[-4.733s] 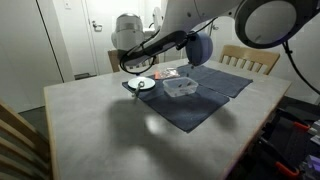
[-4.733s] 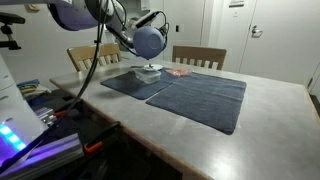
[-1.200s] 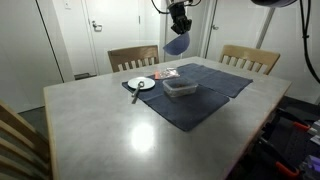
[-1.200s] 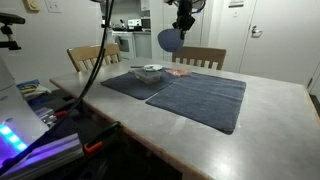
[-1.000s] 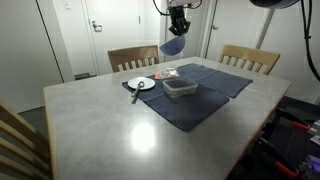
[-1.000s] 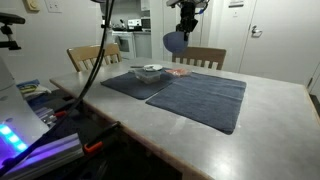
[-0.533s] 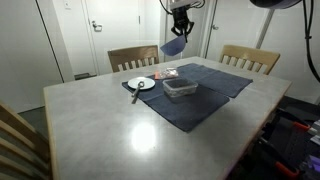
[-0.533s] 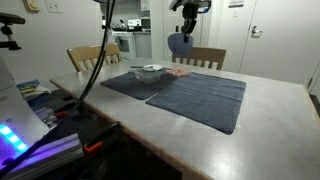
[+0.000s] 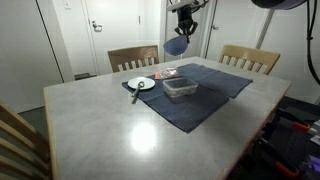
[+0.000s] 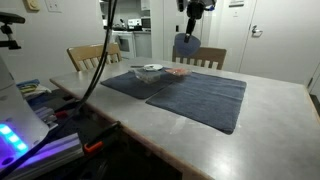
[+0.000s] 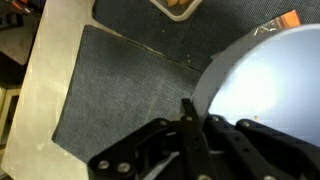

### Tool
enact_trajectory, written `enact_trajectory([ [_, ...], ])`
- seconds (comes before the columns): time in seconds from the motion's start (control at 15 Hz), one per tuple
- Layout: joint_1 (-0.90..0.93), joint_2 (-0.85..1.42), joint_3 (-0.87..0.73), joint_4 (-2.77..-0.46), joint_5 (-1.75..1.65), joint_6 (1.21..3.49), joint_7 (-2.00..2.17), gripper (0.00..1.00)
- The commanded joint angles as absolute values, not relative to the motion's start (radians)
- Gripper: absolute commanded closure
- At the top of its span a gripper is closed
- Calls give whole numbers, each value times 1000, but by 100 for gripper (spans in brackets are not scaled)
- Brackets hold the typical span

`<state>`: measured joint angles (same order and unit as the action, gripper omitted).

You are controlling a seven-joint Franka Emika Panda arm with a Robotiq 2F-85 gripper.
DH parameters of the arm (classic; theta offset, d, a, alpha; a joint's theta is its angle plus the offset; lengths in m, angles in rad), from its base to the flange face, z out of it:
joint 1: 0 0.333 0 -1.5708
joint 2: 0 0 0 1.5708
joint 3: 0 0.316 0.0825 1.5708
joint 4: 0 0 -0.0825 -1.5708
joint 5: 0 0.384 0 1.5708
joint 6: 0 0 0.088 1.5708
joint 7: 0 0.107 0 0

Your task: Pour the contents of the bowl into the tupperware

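Observation:
My gripper (image 9: 181, 27) is shut on the rim of the blue-purple bowl (image 9: 177, 45) and holds it high above the table, tilted. In the other exterior view the bowl (image 10: 186, 47) hangs under the gripper (image 10: 190, 26) above the far edge of the dark mats. In the wrist view the bowl (image 11: 268, 85) fills the right side, its pale inside lit, with the finger (image 11: 192, 128) clamped on its rim. The clear tupperware (image 9: 181, 89) sits on the dark mat below; it also shows in the other exterior view (image 10: 151, 71) and at the top of the wrist view (image 11: 178, 8).
A small white plate (image 9: 141, 84) with a utensil lies beside the tupperware. Two dark cloth mats (image 9: 196, 94) cover the far part of the grey table (image 9: 110, 130). Wooden chairs (image 9: 248, 59) stand behind the table. An orange-red item (image 10: 179, 71) lies on the mat.
The gripper with the bowl has sunk slightly and drifted sideways, away from over the tupperware. Earlier it was high over the container; the arm has stayed high.

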<state>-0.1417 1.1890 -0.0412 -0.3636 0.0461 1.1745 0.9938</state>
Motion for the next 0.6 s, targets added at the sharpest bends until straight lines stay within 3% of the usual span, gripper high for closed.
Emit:
enact_trajectory([
  [0.0, -185, 1186, -26, -364, 107, 1165, 1171, 99],
  [0.33, -232, 1186, -23, -364, 169, 1022, 1415, 99],
  [0.53, -225, 1168, -32, -399, 146, 1083, 1380, 95],
])
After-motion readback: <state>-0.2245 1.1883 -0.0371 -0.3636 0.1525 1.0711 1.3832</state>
